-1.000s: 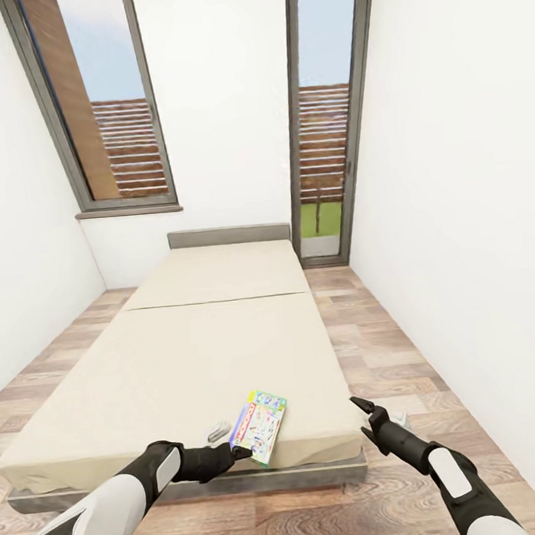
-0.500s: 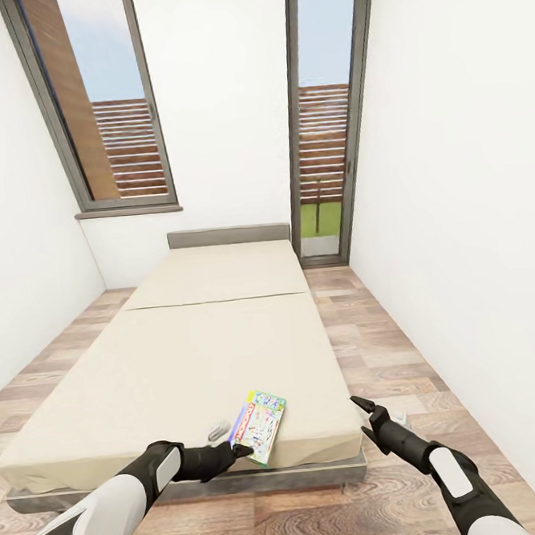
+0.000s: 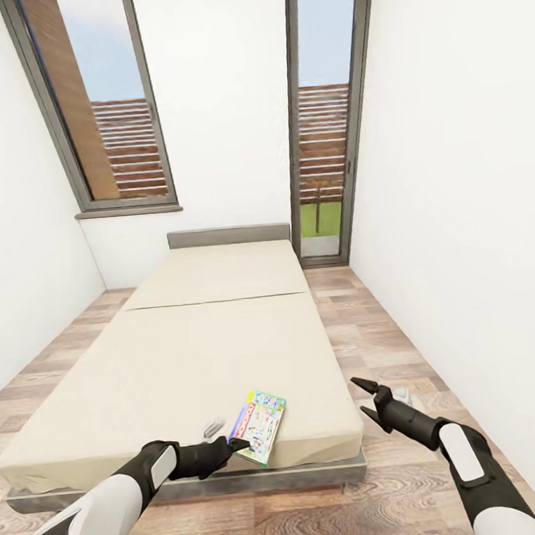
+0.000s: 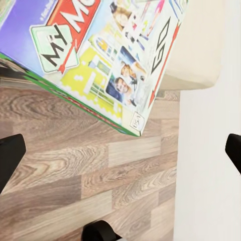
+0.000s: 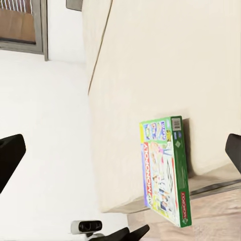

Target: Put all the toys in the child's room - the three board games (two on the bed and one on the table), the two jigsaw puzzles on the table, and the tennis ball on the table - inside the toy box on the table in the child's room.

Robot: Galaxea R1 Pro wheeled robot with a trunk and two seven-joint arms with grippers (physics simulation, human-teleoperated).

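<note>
A colourful Monopoly board game (image 3: 260,423) lies flat at the near right end of the beige bed (image 3: 186,362), one corner hanging over the edge. In the left wrist view the board game (image 4: 95,55) overhangs the wood floor. My left gripper (image 3: 234,445) is open at the game's near edge, its fingers (image 4: 9,155) spread wide, nothing between them. My right gripper (image 3: 372,394) is open beside the bed's near right corner, apart from the game (image 5: 165,170). The table, toy box, jigsaw puzzles and tennis ball are out of view.
The bed fills the narrow room between white walls (image 3: 464,204). A strip of wood-plank floor (image 3: 386,347) runs along its right side to a tall glass door (image 3: 325,134). A window (image 3: 102,111) is at the back left, and the grey headboard (image 3: 229,236) is against the far wall.
My left arm has barely moved, its gripper staying at the game's near edge. My right gripper has moved a little up and to the right. The board game has not moved.
</note>
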